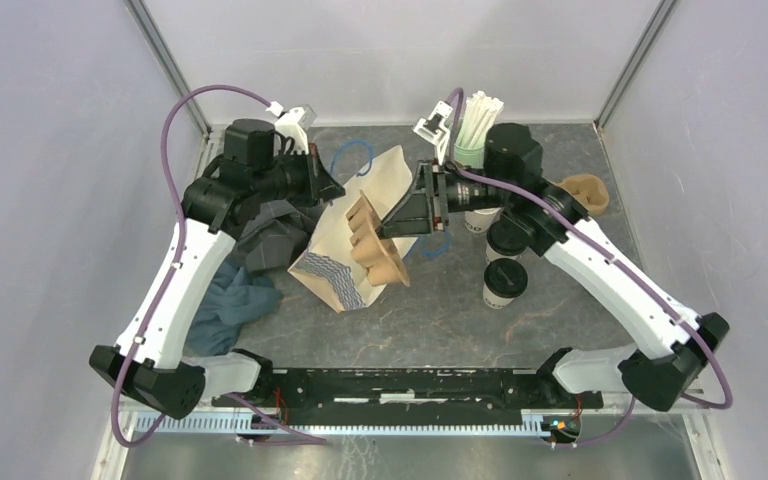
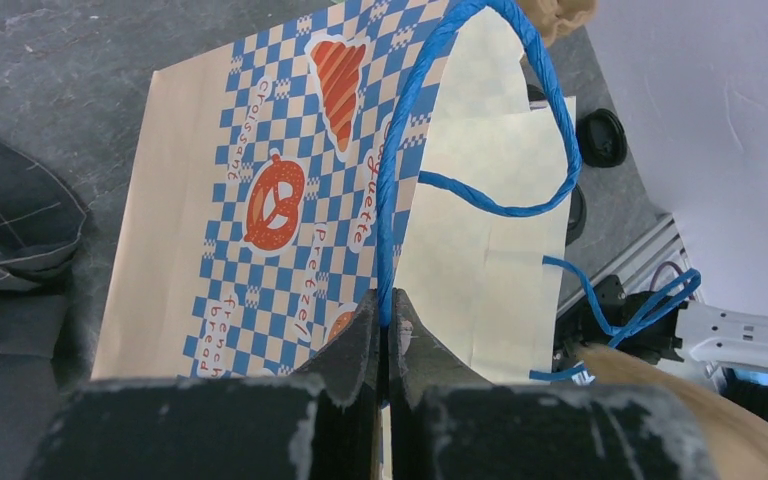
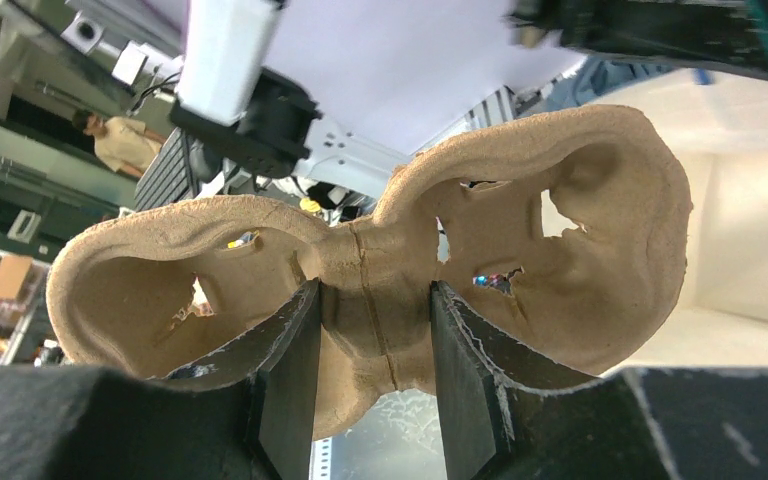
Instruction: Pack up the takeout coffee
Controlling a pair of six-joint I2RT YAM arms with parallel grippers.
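Observation:
A cream paper bag (image 1: 345,262) with blue check print lies tilted at the table's middle, its mouth toward the far side. My left gripper (image 1: 334,187) is shut on its blue cord handle (image 2: 400,190); the bag's printed side fills the left wrist view (image 2: 260,200). My right gripper (image 1: 392,226) is shut on the middle bridge of a brown pulp cup carrier (image 3: 380,250) and holds it at the bag's mouth (image 1: 372,243). Two white coffee cups with black lids (image 1: 505,282) (image 1: 505,243) stand to the right, a third (image 1: 480,221) partly hidden under the right arm.
A green cup of white straws (image 1: 474,132) stands at the back. A second brown carrier (image 1: 585,192) lies at the far right. A blue-grey cloth (image 1: 228,302) and a dark grey folded item (image 1: 275,238) lie left of the bag, under the left arm.

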